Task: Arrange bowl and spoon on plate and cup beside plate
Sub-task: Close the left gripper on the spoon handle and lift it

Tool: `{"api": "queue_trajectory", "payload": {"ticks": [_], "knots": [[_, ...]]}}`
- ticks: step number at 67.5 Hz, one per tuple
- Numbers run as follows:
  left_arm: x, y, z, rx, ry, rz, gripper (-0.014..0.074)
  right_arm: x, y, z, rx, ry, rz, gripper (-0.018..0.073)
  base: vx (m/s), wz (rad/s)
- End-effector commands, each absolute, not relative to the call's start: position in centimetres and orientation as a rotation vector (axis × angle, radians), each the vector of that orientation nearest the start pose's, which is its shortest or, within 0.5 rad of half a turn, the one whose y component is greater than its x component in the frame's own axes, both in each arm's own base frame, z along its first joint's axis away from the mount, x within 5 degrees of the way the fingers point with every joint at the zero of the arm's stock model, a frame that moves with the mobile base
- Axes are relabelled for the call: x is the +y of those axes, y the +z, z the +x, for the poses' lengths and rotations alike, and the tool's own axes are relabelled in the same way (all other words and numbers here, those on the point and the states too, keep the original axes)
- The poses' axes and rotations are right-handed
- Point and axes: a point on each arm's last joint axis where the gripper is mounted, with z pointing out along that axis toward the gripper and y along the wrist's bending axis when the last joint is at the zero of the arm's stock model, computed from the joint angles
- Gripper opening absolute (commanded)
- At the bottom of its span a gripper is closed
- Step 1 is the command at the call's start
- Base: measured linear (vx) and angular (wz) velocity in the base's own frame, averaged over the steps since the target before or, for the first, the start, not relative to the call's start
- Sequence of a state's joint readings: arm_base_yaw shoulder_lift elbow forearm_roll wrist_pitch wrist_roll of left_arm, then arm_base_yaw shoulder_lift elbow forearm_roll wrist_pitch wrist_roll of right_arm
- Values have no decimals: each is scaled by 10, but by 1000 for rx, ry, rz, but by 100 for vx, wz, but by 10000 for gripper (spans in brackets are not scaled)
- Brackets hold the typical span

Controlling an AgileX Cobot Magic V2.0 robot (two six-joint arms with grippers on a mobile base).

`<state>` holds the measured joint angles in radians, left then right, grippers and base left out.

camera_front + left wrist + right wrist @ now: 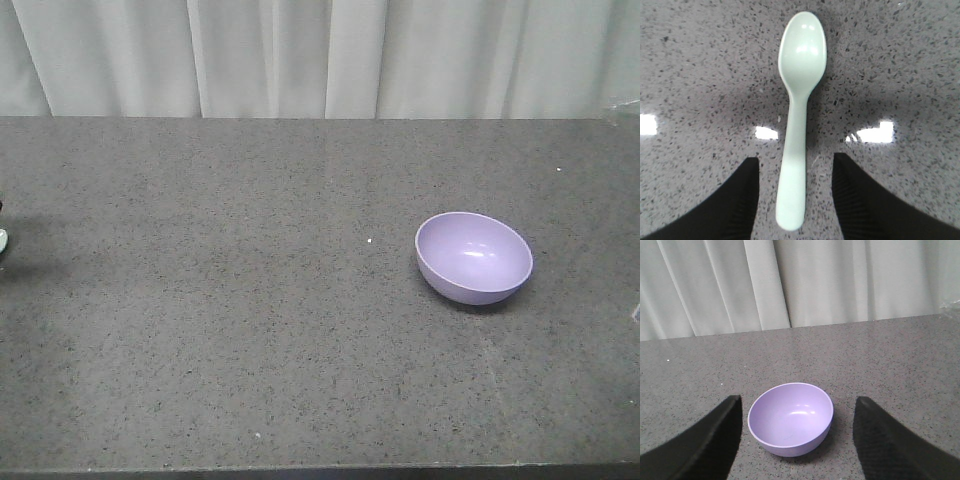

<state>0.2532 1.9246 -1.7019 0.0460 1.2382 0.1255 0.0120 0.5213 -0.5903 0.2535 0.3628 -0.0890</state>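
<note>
The lavender bowl (474,256) stands upright and empty on the right part of the dark speckled table (250,330). In the right wrist view the bowl (790,419) sits well beyond and below my right gripper (797,399), which is open, its two black fingers (715,440) wide apart and not touching it. The mint-green spoon (797,110) lies flat on the table, head pointing away. My left gripper (795,159) is open, and the spoon's handle lies below its fingers (735,200). The plate and the cup are out of view.
A pale pleated curtain (320,55) hangs right behind the table's far edge. The table's front edge (320,468) runs along the bottom of the front view. A small clear object (626,104) shows at the far right corner.
</note>
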Motion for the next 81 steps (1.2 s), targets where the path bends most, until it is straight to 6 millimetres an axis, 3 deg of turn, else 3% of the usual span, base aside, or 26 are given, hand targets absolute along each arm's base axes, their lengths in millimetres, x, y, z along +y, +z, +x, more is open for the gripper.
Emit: {"api": "queue_trajectory", "payload": {"ticks": [1,37,56,65,78,81], "knots": [[105,294,390,2863,132,-169,324,8,355,109,1685,182,53,473,0,0],[110,252,408,2931,115,-169,324,9,354,109,1697,184,51,473,0,0],[112,244,411,2942,127,-170,312,9,354,109,1698,189,55,473,0,0],[112,244,411,2941,127,-170,232,9,354,109,1697,201,62,473,0,0],[114,244,410,2949,161,-154,-6,10,355,109,1695,227,77,473,0,0],[114,244,410,2949,161,-154,-9,10,355,109,1695,227,77,473,0,0]]}}
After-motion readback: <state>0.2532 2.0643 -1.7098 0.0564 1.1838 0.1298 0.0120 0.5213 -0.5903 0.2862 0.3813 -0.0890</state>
